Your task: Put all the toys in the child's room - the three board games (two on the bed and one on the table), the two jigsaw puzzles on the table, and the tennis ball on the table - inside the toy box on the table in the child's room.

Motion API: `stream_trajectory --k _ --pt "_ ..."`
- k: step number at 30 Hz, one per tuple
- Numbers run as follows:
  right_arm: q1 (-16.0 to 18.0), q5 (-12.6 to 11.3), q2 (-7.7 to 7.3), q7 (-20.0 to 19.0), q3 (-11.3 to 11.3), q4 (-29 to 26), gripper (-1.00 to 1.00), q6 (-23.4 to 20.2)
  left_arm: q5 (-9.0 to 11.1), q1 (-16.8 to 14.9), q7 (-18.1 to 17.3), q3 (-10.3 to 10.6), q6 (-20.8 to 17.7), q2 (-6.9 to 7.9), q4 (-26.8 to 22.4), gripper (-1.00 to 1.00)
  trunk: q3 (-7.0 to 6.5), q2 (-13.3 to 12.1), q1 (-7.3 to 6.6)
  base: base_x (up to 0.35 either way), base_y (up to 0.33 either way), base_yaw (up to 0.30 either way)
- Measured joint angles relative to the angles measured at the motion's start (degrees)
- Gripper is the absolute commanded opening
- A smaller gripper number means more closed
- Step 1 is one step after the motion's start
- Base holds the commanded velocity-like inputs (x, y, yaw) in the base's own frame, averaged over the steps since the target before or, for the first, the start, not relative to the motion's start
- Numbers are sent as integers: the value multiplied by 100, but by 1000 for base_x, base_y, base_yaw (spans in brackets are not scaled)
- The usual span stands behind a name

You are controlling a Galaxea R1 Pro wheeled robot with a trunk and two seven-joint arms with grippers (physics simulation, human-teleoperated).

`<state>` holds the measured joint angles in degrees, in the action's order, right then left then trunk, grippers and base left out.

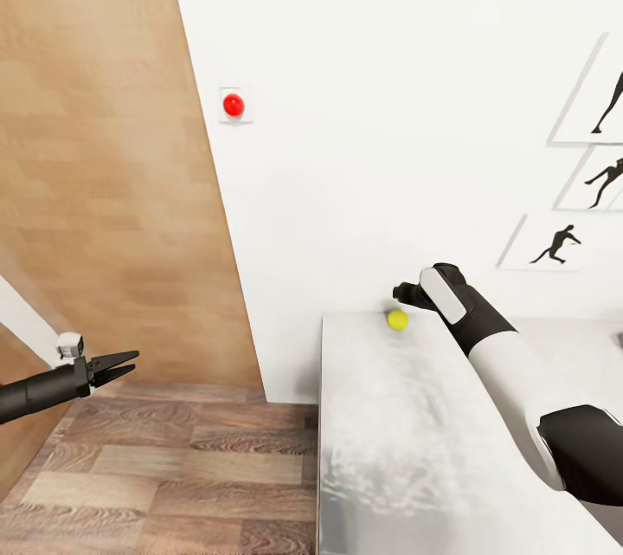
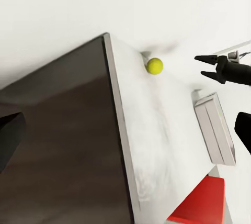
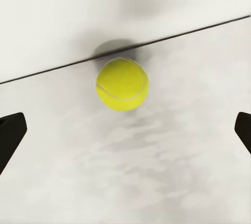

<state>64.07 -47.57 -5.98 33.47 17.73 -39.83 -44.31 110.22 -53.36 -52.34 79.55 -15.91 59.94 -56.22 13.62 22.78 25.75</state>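
Currently one tennis ball [image 1: 397, 319] rests on the table [image 1: 381, 451] against the wall [image 1: 346, 191], just beside the open right gripper [image 1: 405, 293]; the left gripper [image 1: 121, 364] hangs open over the floor [image 1: 173, 468].

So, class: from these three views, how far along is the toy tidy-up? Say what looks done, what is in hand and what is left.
Done: nothing here shows a toy in the box. In hand: the ball lies on the table against the wall, and the right pincer hangs open just by it, not gripping. The left pincer is open over the floor. Left: the ball at least; a grey box lies on the table, uncertain which.
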Motion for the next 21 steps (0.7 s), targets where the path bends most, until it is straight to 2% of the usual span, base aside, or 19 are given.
stream_trajectory --k 8,14,21 --pt "8 0 0 -23 15 0 100 -16 0 0 7 0 0 -3 0 100 75 0 0 0 0 0" --pt "41 -8 -7 -120 472 1 100 -23 0 0 64 0 -1 -24 0 100 132 0 0 0 0 0" --pt "66 -3 -25 -320 640 1 100 -17 0 0 81 0 -1 -36 2 100 198 0 0 0 0 0"
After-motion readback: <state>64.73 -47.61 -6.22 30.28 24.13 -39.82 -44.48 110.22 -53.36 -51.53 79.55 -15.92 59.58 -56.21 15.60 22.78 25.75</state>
